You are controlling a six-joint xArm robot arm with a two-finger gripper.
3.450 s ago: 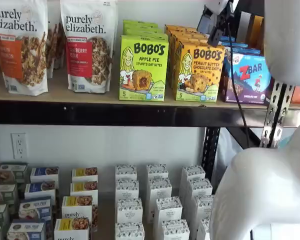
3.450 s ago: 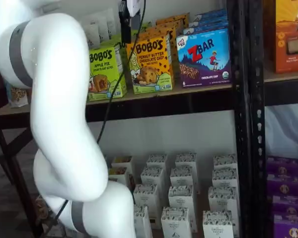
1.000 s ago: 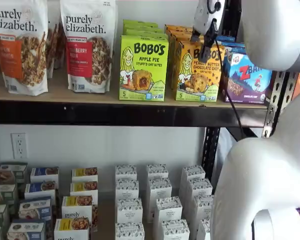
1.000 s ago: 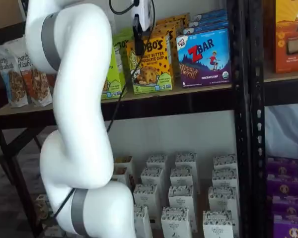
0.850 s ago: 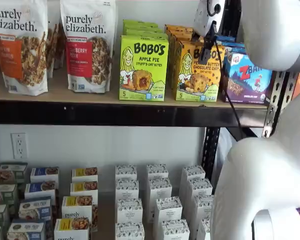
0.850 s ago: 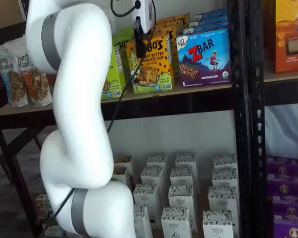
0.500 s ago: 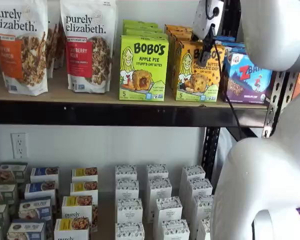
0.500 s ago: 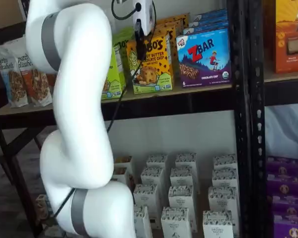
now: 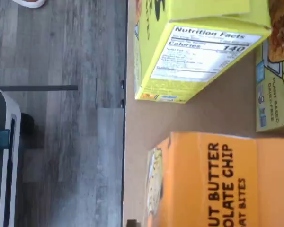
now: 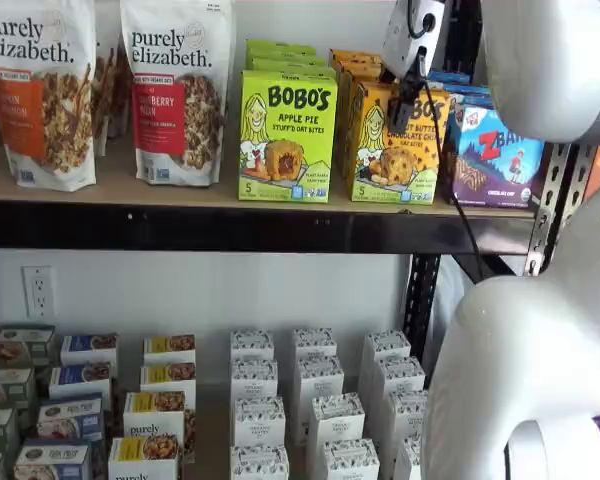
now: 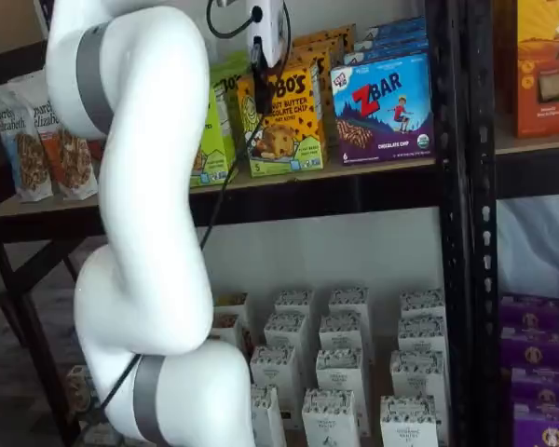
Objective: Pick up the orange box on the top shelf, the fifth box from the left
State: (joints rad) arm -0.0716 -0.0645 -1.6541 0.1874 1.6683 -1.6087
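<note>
One gripper (image 10: 408,100) hangs over the orange box (image 10: 393,150), fingers down across its upper front. Box stands upright, long axis vertical, at the front edge of the top shelf (image 10: 130,187), between the green box (image 10: 286,135) and ZBar box (image 10: 500,155). Fingers read as one dark shape; can't tell whether they are apart or clamped.

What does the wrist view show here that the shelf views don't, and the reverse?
Wrist view only: the nutrition facts panel on the lime-green box's side and the grey plank floor beyond the shelf edge. Shelf views only: the end effector in front of the orange box, the granola bags, the ZBar box and the small white boxes below. Shared: the orange box, the lime-green box and the top shelf.
</note>
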